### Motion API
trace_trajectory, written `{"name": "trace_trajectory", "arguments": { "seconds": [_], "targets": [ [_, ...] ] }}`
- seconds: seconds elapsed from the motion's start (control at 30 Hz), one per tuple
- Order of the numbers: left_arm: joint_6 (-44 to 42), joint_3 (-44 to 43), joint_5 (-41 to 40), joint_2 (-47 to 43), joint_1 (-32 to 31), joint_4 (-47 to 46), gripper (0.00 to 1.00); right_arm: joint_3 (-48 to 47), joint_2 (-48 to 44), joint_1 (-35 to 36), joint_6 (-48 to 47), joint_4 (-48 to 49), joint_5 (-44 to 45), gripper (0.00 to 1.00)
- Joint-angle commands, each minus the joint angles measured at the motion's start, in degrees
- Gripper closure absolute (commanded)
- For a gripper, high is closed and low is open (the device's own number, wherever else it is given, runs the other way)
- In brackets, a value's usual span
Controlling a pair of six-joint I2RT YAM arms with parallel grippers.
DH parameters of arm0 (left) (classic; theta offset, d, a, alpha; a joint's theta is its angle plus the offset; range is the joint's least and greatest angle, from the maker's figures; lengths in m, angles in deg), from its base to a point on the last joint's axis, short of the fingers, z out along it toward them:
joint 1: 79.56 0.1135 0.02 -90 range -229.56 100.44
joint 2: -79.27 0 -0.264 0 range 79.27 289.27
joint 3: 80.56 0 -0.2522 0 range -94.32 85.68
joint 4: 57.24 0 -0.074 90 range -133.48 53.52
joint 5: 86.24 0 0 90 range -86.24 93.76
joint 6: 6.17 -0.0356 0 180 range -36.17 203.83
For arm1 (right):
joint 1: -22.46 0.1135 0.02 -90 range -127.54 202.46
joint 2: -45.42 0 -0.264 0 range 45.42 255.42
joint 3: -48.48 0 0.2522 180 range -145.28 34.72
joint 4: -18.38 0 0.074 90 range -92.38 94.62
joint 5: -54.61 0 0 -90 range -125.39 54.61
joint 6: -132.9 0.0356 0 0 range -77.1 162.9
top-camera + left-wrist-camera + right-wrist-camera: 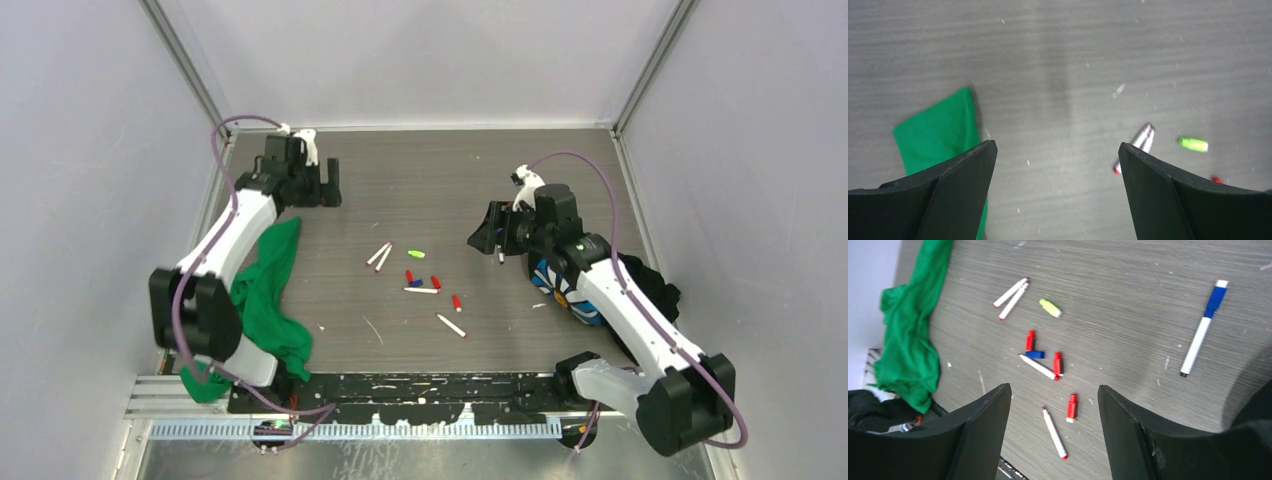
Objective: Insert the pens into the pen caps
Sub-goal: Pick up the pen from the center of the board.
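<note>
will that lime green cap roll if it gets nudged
Probably: the lime green cap looks round and smooth and lies on its side on the flat table, so it would likely roll or skid. It looks tiny beside the pens, so probably very light and easily flicked away.

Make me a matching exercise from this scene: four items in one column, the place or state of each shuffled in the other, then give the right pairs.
Items
1. green cloth
2. lime green cap
3. loose blue cap
4. capped pen

Place or state
A. already wears a blue cap and lies apart from the rest
B. lies between two red caps
C. crumpled at the far left of the scene
D. lies alone just right of the paired pens

Pairs: 1-C, 2-D, 3-B, 4-A
</note>
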Motion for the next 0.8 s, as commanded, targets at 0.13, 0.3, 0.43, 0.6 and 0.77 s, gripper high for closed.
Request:
{"name": "trace_trajectory", "arguments": {
  "seconds": [0.13, 0.3, 0.43, 0.6, 0.77],
  "targets": [
    [-1.8, -26.2, -2.5, 24.1, 6.6, 4.7, 0.08, 0.1, -8.6, 0.2, 1.7, 7.2, -8.5, 0.30],
    [-2.1, -39.2, -2.9, 35.9, 9.4, 8.4, 0.09, 0.1, -10.1, 0.1, 1.4, 7.1, -9.4, 0.29],
    [-3.3, -46.5, -3.1, 43.7, 10.6, 12.0, 0.09, 0.2, -10.6, 0.1, 1.1, 6.7, -9.5, 0.28],
    [-3.8, -54.1, -3.1, 50.3, 11.6, 14.5, 0.09, 0.1, -11.3, 0.2, 0.6, 5.3, -9.3, 0.28],
    [-4.1, -58.4, -3.4, 53.7, 12.9, 14.5, 0.09, 0.4, -11.9, 0.2, 0.0, 3.7, -8.4, 0.27]
  ]
}}
